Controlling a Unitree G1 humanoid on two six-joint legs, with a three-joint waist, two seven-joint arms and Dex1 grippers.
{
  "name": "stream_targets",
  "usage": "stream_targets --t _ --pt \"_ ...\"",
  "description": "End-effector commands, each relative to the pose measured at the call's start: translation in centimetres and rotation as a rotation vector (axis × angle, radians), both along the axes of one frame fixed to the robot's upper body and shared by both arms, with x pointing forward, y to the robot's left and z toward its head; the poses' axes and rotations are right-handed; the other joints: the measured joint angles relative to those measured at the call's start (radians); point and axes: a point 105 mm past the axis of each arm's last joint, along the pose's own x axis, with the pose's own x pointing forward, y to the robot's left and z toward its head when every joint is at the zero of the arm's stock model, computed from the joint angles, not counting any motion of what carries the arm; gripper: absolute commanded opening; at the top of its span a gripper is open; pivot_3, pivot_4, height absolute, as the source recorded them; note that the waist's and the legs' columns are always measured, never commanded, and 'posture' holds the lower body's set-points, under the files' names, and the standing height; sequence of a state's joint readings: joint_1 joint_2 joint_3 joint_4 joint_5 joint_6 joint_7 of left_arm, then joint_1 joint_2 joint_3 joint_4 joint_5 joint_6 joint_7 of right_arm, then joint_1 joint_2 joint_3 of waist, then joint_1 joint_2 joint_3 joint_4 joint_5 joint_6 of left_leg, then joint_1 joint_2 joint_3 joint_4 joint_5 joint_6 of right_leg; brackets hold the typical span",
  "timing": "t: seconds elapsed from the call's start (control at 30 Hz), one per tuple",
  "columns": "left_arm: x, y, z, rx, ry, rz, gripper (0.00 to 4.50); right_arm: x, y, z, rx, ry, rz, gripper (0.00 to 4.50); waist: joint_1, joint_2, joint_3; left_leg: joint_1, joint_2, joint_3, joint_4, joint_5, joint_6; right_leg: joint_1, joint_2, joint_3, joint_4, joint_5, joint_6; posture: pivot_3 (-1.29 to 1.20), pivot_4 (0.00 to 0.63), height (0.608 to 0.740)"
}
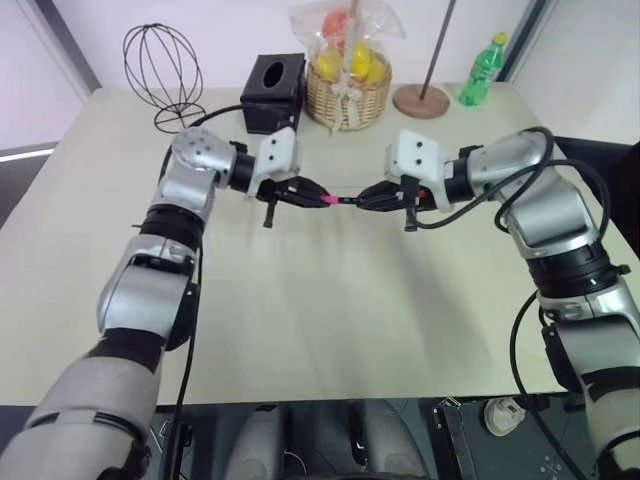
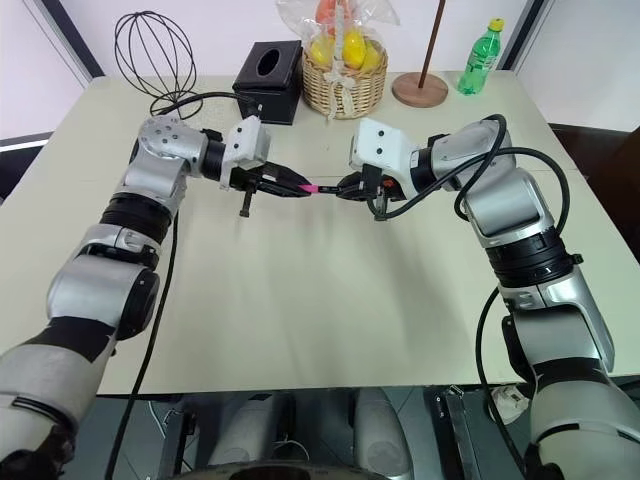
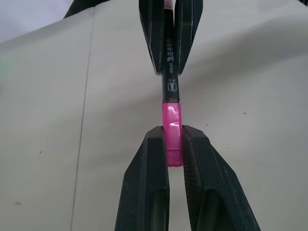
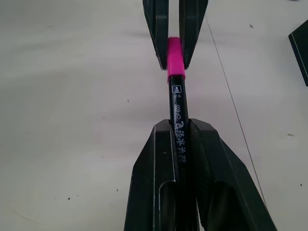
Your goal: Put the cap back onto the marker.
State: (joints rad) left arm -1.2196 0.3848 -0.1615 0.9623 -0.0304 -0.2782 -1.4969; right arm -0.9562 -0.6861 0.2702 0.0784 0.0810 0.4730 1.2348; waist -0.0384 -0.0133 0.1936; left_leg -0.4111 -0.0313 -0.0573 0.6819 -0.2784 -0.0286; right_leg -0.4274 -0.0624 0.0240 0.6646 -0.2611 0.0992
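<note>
Pinched between the two black fingers of the left gripper point(image 3: 174, 144), the tiny bright pink plastic cap point(image 3: 172, 126) is seated on the end of the thin dark marker point(image 4: 178, 113), whose barrel is clamped by the right gripper point(image 4: 180, 130), above the pale table point(image 1: 300, 300)

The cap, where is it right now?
The cap is held above the middle of the table, clamped in the left tool. It meets the end of the marker, which the right tool holds.
</note>
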Motion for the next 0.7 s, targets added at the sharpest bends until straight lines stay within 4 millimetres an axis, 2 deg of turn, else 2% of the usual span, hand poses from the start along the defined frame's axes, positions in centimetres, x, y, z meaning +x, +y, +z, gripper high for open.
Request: stream_targets --t 0.03,0.3,0.7 --pt "0.1 -1.5 1.3 -0.008 -0.087 -0.022 0.03 -0.4 0.9 1.2 0.008 -0.050 0.045 0.00 0.000 0.000 0.000 0.000 0.000 0.000 0.000 0.000 0.000 0.000 0.000 0.000 0.000 0.000 0.000 0.00 0.150 0.740" --pt "0.1 -2.5 0.8 -0.012 -0.096 -0.032 0.03 -0.2 1.1 1.3 0.013 -0.055 0.045 0.00 0.000 0.000 0.000 0.000 0.000 0.000 0.000 0.000 0.000 0.000 0.000 0.000 0.000 0.000 0.000 0.00 0.150 0.740" --pt "-0.7 -4.9 2.0 -0.117 -0.039 -0.095 0.03 -0.2 1.4 1.4 0.018 -0.055 0.050 0.00 0.000 0.000 0.000 0.000 0.000 0.000 0.000 0.000 0.000 0.000 0.000 0.000 0.000 0.000 0.000 0.00 0.150 0.740"
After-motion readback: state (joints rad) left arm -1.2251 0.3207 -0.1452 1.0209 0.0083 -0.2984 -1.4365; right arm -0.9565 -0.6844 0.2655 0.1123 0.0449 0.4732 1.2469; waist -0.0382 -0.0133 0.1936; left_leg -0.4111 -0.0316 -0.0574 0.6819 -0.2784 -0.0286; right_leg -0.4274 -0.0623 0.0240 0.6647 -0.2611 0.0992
